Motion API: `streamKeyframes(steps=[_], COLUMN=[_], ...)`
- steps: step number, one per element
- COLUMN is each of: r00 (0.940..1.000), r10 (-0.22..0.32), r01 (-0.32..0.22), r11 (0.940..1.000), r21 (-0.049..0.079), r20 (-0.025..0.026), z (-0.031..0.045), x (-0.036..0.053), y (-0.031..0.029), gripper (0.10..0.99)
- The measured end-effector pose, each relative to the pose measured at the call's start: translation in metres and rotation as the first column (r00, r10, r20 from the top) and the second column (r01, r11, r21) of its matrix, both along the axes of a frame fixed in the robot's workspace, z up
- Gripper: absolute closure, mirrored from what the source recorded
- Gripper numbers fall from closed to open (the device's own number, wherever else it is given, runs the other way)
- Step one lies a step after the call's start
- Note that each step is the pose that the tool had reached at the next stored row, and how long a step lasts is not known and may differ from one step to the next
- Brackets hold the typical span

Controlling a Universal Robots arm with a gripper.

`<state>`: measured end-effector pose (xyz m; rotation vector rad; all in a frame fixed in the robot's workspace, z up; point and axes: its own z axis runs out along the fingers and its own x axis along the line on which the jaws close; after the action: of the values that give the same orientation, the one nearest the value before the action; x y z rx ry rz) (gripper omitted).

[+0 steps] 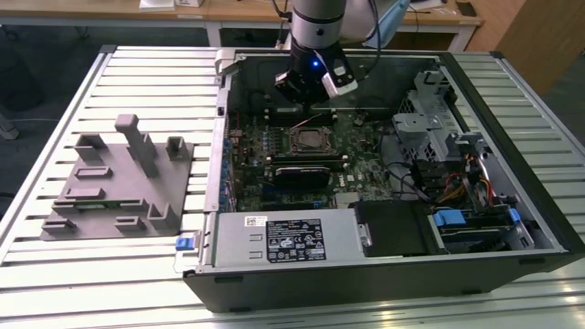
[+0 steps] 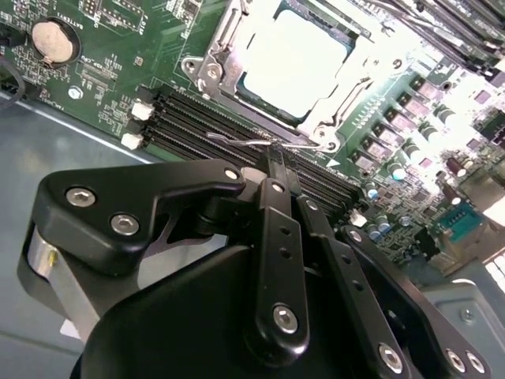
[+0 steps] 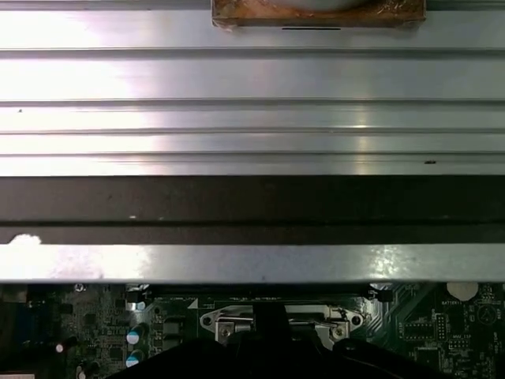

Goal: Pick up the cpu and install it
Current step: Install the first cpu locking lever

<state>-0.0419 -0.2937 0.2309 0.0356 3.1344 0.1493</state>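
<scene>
The cpu (image 2: 296,51), a pale silvery square, lies flat inside the metal-rimmed socket frame (image 2: 331,118) on the green motherboard (image 2: 102,71). In the second wrist view my gripper (image 2: 274,151) is shut with nothing held, its tip just short of the socket's edge and close to a thin wire lever (image 2: 241,140). In the exterior view my gripper (image 1: 309,92) hangs inside the open computer case, a little behind the socket frame (image 1: 309,141). In the first wrist view the socket frame (image 3: 276,320) sits just past my dark gripper body.
A grey plastic block with upright posts (image 1: 119,181) stands on the slatted metal table (image 1: 55,274) at the exterior view's left. Inside the case are the power supply (image 1: 283,236), a drive cage (image 1: 429,130), cables (image 1: 457,185) and memory slots (image 2: 205,126).
</scene>
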Motion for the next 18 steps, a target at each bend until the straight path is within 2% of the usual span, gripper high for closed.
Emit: streamKeyframes(steps=[18], r00=[1.0], r10=[0.0], r01=[0.0], r11=[1.0], r21=[0.0], r20=[0.0], z=[-0.0088], x=[0.0079], y=[0.0024], gripper=[0.98])
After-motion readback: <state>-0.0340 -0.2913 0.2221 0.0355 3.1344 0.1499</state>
